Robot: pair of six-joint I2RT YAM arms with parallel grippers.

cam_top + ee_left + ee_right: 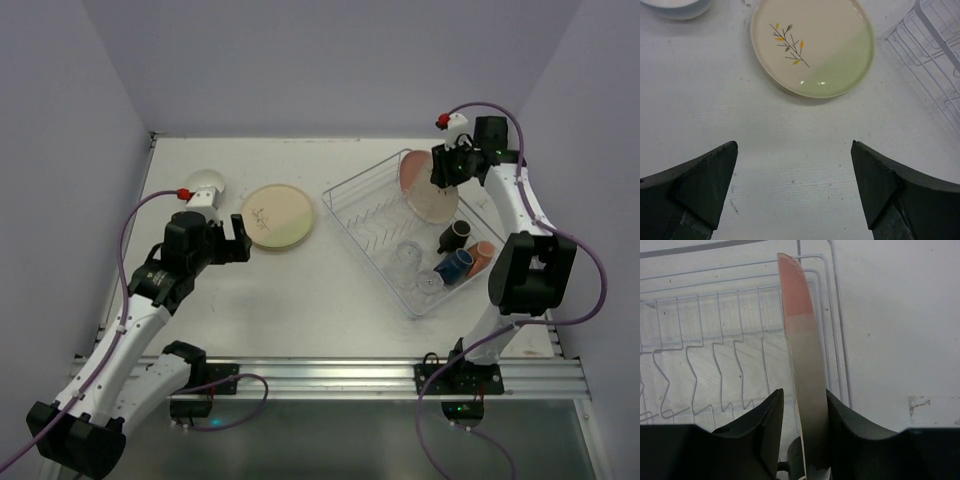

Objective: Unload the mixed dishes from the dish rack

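The dish rack (372, 215) sits at the right of the table. A cream plate with a pink half (428, 190) stands on edge in its far end. My right gripper (447, 168) straddles this plate's (802, 340) rim. In the right wrist view its (803, 397) right finger lies against the plate and a thin gap shows at the left finger. Two clear glasses (408, 258), a dark cup (455, 236), a blue cup (453, 266) and a salmon cup (481, 255) lie in the rack's near end. My left gripper (235, 235) hangs open and empty over bare table.
A cream plate with a green half and a sprig mark (815, 45) lies flat on the table just beyond my left gripper (794, 155). A small white bowl (205, 183) stands to its left. The rack's corner (935, 60) shows at the right of the left wrist view.
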